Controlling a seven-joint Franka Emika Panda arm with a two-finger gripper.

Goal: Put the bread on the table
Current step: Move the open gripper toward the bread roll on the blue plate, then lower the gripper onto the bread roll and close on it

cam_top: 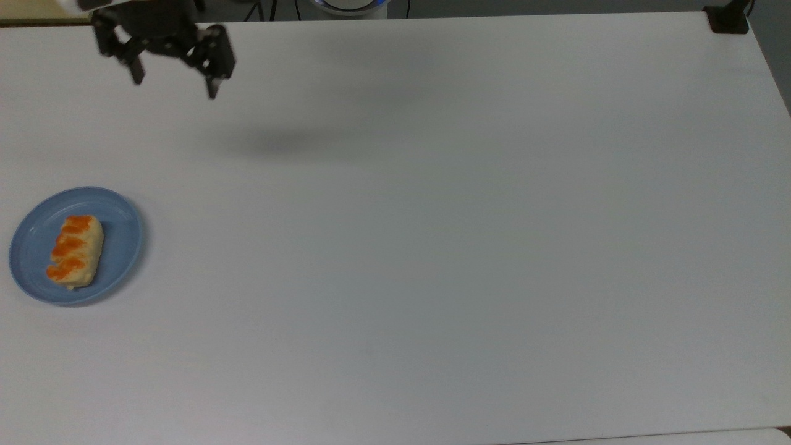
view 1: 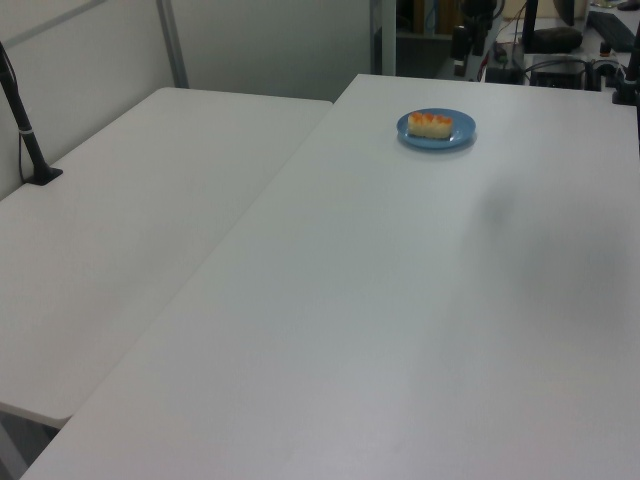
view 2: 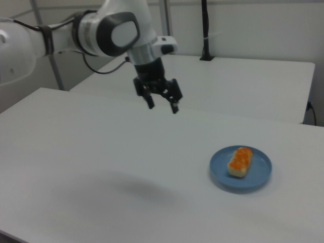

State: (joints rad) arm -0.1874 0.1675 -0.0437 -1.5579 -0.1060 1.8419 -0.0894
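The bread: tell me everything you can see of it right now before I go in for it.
The bread is a small oblong roll, pale cream on its sides, with a row of orange-glazed bumps along its top. It looks whole and lies flat, glazed side up, on the round blue plate, a little towards the top view's left of the plate's middle. Only the plate touches it. The gripper hangs open well clear of it, nearer the top view's upper edge.
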